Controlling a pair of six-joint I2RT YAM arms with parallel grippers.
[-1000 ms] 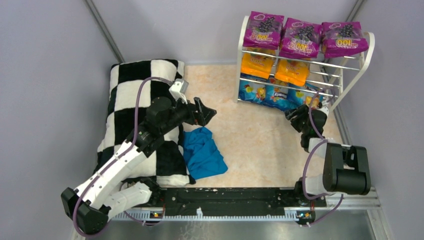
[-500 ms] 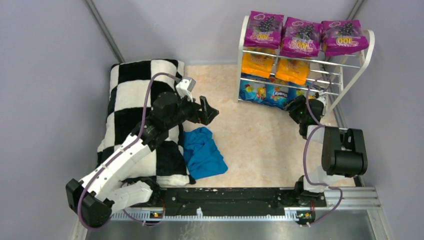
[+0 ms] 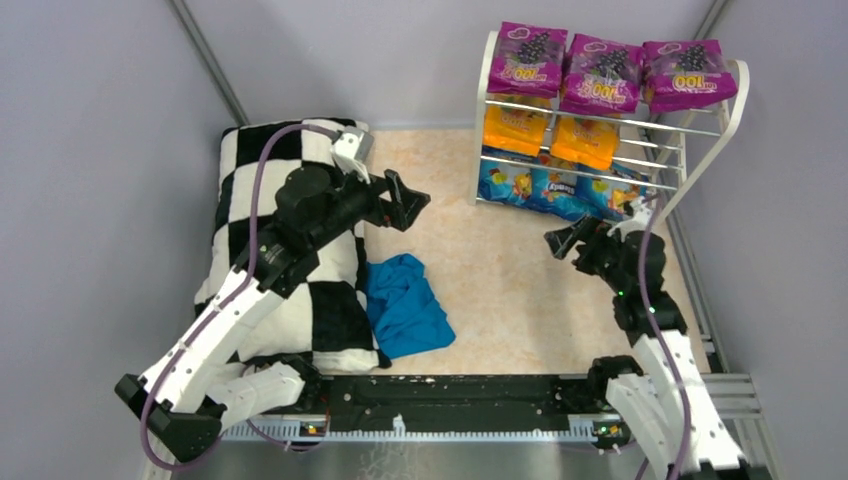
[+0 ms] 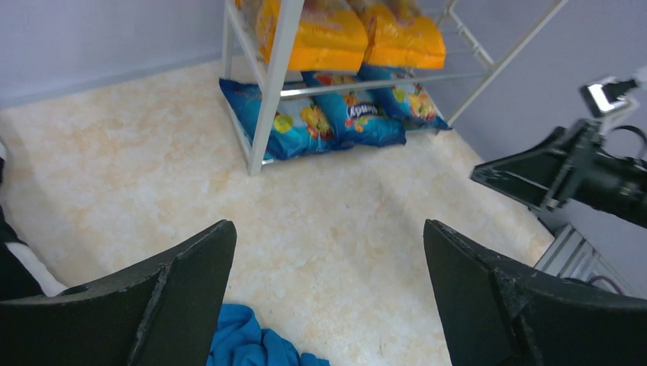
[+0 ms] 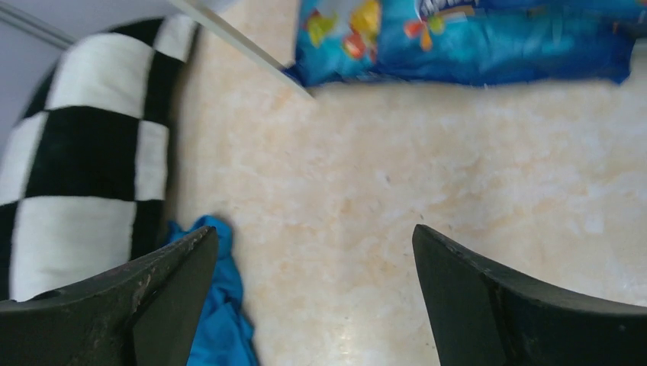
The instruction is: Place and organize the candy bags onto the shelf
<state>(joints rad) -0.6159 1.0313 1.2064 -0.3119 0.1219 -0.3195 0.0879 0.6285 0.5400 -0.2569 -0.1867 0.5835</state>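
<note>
Beige worktop [image 3: 500, 290]; white shelf [image 3: 486, 110] at rear right holds purple candy bags [image 3: 600, 75] on top, orange bags [image 3: 583, 142] mid-tier, blue bags [image 3: 552, 190] lowest. Left hand [image 3: 405, 203] and right hand [image 3: 565, 243] are spread wide.

Candy bags [image 3: 600, 78] on shelf [image 3: 484, 110] (all tiers), cloth [image 3: 405, 305] beside pillow [image 3: 335, 315], seemingly touching

Overhead camera looks down; 2 wrist cameras share the blue bags [image 4: 328, 122].
</note>
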